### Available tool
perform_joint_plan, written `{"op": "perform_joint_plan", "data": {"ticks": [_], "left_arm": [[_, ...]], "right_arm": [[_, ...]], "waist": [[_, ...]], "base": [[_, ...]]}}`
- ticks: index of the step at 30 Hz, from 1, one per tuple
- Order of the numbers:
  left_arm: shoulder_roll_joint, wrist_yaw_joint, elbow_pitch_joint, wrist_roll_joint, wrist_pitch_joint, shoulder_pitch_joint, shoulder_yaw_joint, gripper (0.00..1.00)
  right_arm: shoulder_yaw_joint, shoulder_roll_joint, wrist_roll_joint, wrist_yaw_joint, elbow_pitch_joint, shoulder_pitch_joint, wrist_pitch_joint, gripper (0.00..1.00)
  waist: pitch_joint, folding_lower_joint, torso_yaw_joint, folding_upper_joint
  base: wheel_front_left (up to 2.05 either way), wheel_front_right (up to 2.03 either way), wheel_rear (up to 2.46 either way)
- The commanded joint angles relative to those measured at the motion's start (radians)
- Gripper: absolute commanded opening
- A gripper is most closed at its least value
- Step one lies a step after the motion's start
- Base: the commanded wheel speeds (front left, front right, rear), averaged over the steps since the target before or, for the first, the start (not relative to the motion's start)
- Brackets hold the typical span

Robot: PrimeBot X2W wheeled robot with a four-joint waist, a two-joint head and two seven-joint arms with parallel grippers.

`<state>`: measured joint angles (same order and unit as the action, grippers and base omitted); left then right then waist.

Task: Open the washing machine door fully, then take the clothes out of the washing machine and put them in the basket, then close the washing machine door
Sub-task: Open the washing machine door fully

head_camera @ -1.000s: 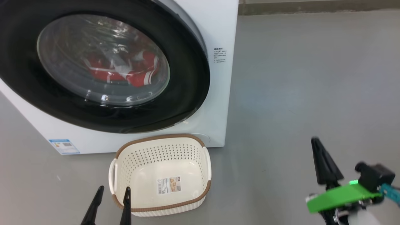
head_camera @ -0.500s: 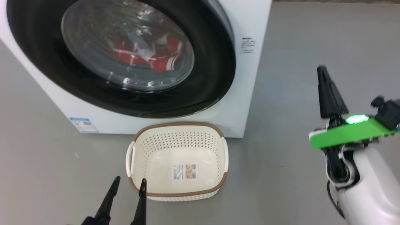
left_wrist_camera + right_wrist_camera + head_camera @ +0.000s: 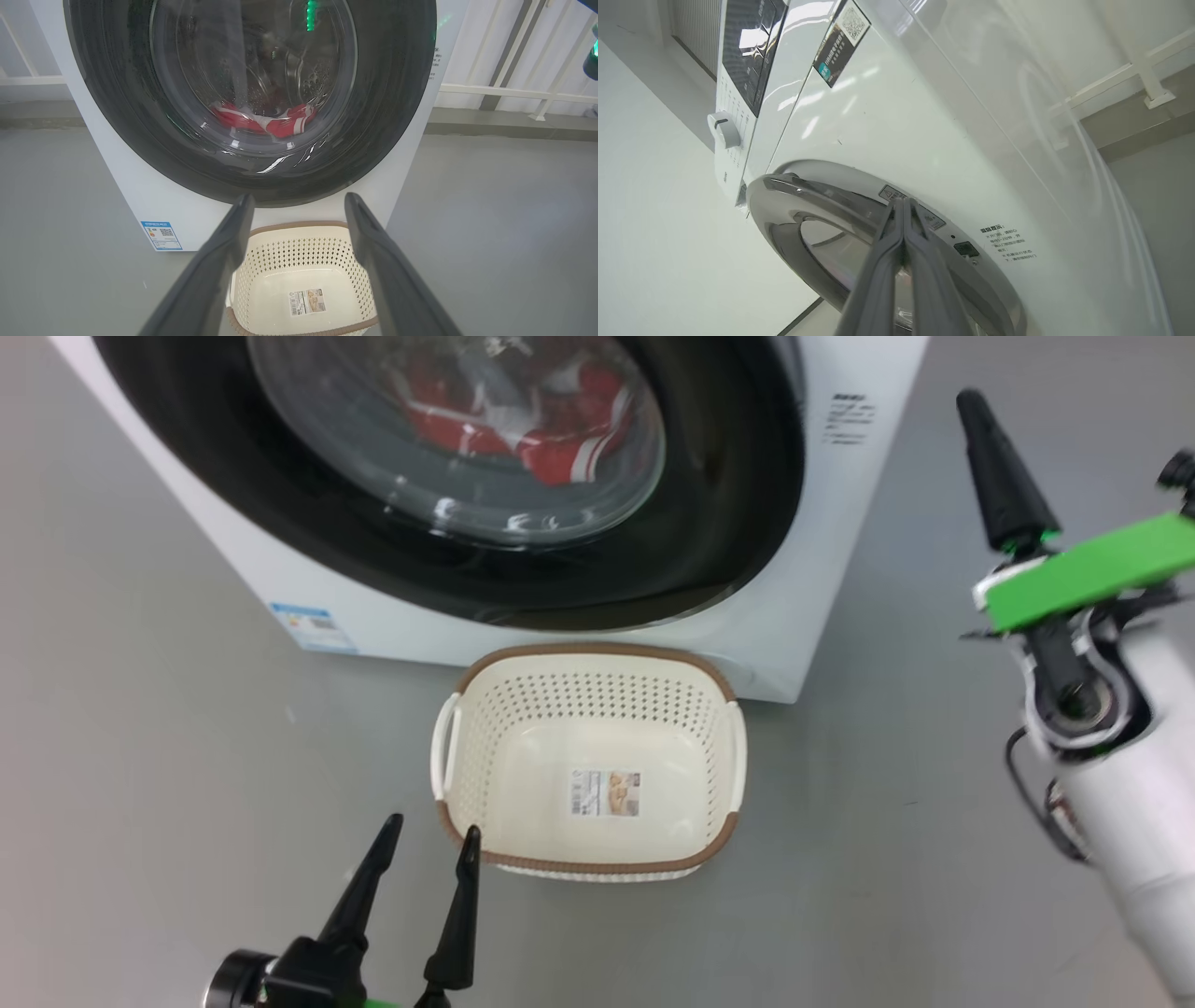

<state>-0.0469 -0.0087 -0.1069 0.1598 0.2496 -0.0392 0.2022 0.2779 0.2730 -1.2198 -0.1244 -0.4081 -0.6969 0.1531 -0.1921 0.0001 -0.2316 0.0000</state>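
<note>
The white washing machine (image 3: 822,569) faces me, and its door (image 3: 728,513), with a glossy black rim, covers the drum. Red clothes (image 3: 560,439) with white stripes lie behind the glass (image 3: 266,122). The cream basket (image 3: 597,651) stands empty on the floor just in front of the machine. My left gripper (image 3: 431,829) is open near the basket's near-left corner, with nothing between its fingers (image 3: 299,200). My right gripper (image 3: 971,401) is shut and raised to the right of the machine. In the right wrist view its tip (image 3: 902,201) points at the door's right edge (image 3: 794,186).
Grey floor (image 3: 187,728) spreads around the machine and basket. A blue label sticker (image 3: 313,625) marks the machine's lower left. The control panel with its knob (image 3: 724,130) sits high on the front. A white railing (image 3: 514,91) runs behind.
The head camera has swung, shifting the whole picture. My right gripper, still shut, has risen a little and moved toward the machine. The left gripper has held its place.
</note>
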Motion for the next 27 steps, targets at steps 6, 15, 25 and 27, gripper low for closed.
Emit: {"op": "perform_joint_plan", "data": {"ticks": [6, 15, 25, 27], "left_arm": [[-0.003, 0.002, 0.015, 0.002, 0.012, -0.049, -0.01, 1.0], [-0.003, 0.006, 0.012, 0.023, 0.012, -0.076, 0.031, 1.0], [-0.003, 0.019, 0.014, 0.049, 0.012, -0.101, 0.065, 1.0], [-0.003, 0.02, 0.015, 0.054, 0.012, -0.109, 0.07, 1.0]], "right_arm": [[0.068, 0.067, -0.147, -0.006, -0.019, -0.103, -0.123, 0.0], [0.087, 0.11, -0.329, -0.006, -0.074, -0.201, -0.329, 0.0], [0.035, 0.124, -0.455, -0.006, -0.167, -0.298, -0.527, 0.0], [0.027, 0.125, -0.468, -0.006, -0.193, -0.319, -0.558, 0.0]], "waist": [[-0.052, -0.0001, -0.062, 0.0], [-0.097, -0.0001, -0.108, 0.0], [-0.143, -0.0001, -0.138, 0.0], [-0.15, -0.0001, -0.145, 0.0]], "base": [[0.0, 0.0, 0.0], [0.0, 0.0, 0.0], [0.0, 0.0, 0.0], [0.0, 0.0, 0.0]]}}
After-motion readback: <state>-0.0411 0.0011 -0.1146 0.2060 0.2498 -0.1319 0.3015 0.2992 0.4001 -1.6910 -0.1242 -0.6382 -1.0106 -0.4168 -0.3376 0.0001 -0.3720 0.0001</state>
